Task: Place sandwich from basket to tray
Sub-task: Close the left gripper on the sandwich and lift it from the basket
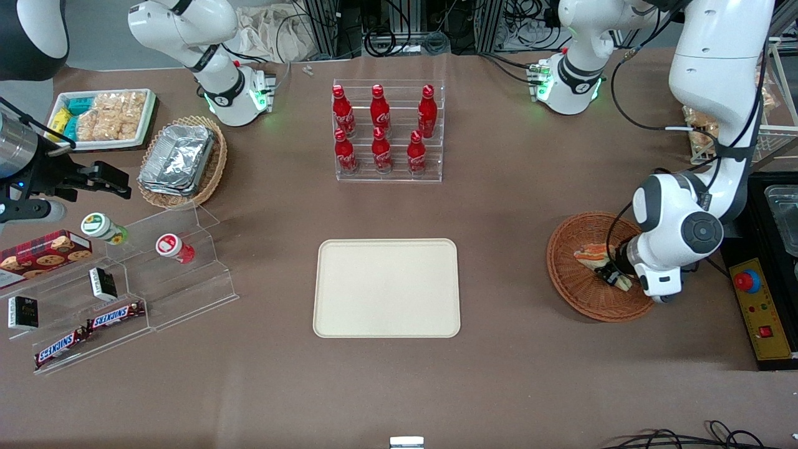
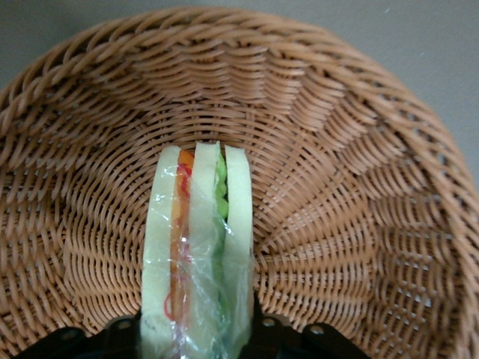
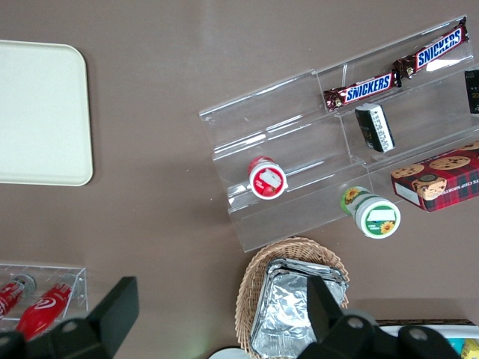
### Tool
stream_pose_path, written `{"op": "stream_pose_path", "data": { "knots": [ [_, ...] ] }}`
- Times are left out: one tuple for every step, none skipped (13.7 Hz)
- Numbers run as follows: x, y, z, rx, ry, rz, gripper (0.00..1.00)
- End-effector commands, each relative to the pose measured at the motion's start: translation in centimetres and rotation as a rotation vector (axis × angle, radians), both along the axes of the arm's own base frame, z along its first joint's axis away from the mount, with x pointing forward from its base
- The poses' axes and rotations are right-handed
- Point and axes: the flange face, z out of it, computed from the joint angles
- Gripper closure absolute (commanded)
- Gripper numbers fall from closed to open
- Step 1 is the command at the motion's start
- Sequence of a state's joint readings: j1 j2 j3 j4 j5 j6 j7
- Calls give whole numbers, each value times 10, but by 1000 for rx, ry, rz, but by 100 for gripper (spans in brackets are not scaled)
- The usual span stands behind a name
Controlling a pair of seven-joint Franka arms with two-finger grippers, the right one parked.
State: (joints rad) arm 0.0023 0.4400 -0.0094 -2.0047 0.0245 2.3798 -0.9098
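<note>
The sandwich point(image 2: 198, 254) fills the wrist view closest to the lens, standing on edge with its bread slices and orange, red and green filling showing through clear wrap. The gripper point(image 2: 196, 333) has its fingers clamped on the sandwich, one dark pad pressed against each outer bread face, likely so the layers stay squeezed together instead of sliding apart. The sandwich is inside the basket point(image 2: 352, 187), with the woven floor close underneath, so the lift looks barely begun, if at all. In the front view the gripper point(image 1: 614, 269) sits low in the basket point(image 1: 576, 293), toward the working arm's end of the counter point(image 1: 511, 374). The tray point(image 1: 386, 288) lies bare and well apart, toward the counter's middle, ready to receive the wedge.
</note>
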Motion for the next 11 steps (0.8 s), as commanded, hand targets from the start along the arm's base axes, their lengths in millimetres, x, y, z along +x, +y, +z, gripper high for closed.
{"op": "stream_pose_path", "data": {
  "knots": [
    [2,-2,61,12,-7,-13,98],
    [5,-9,88,11,-5,-22,98],
    [10,-18,114,8,-4,-34,98],
    [13,-37,137,0,10,-63,99],
    [16,-62,157,-10,25,-103,99],
    [17,-86,175,-23,37,-139,100],
    [13,-111,186,-39,60,-177,100],
    [5,-139,188,-49,76,-226,100],
    [-4,-172,190,-59,75,-286,100],
    [-12,-202,192,-67,72,-342,100],
    [-19,-226,192,-79,69,-387,100]
  ]
}}
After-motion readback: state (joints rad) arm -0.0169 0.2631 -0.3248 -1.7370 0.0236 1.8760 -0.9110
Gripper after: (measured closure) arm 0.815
